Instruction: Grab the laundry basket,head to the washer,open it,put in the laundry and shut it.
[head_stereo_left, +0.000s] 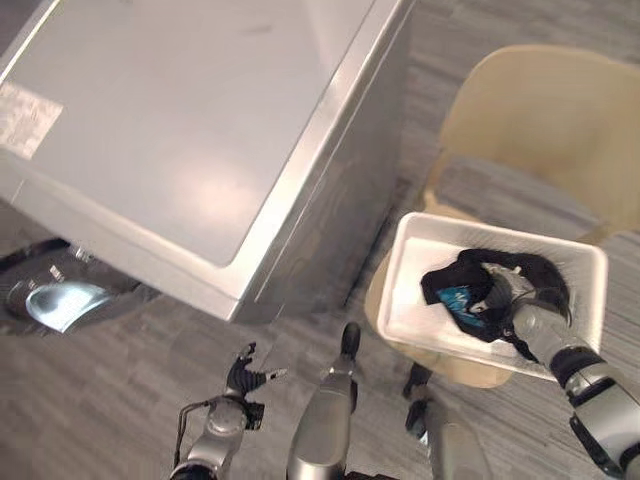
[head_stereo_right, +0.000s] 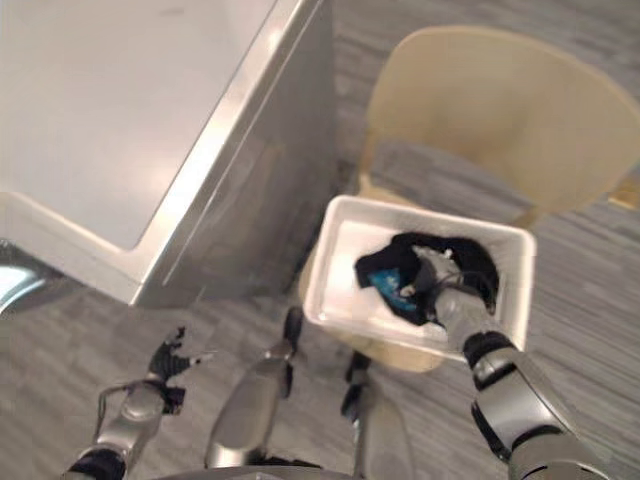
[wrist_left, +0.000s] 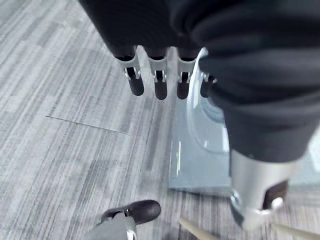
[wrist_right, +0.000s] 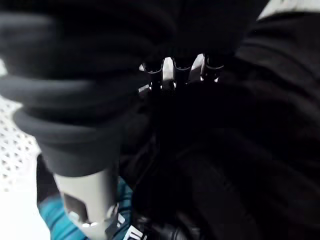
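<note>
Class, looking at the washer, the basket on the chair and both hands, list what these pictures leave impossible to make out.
- Right hand: fingers buried in the dark laundry; grip unreadable, right wrist view too.
- White basket: floor under the laundry hidden.
- Washer: top cut by the frame; only part of the open door shows.
- Chair: seat covered by the basket.

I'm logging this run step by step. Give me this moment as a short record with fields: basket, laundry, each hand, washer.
basket: white basket on a beige chair, beside the washer
laundry: dark clothes with a teal patch, in the basket
right hand: right hand down in the clothes; fingers buried, grip unclear
left hand: left hand low above the grey floor, fingers straight, holding nothing
washer: washer, door open
</note>
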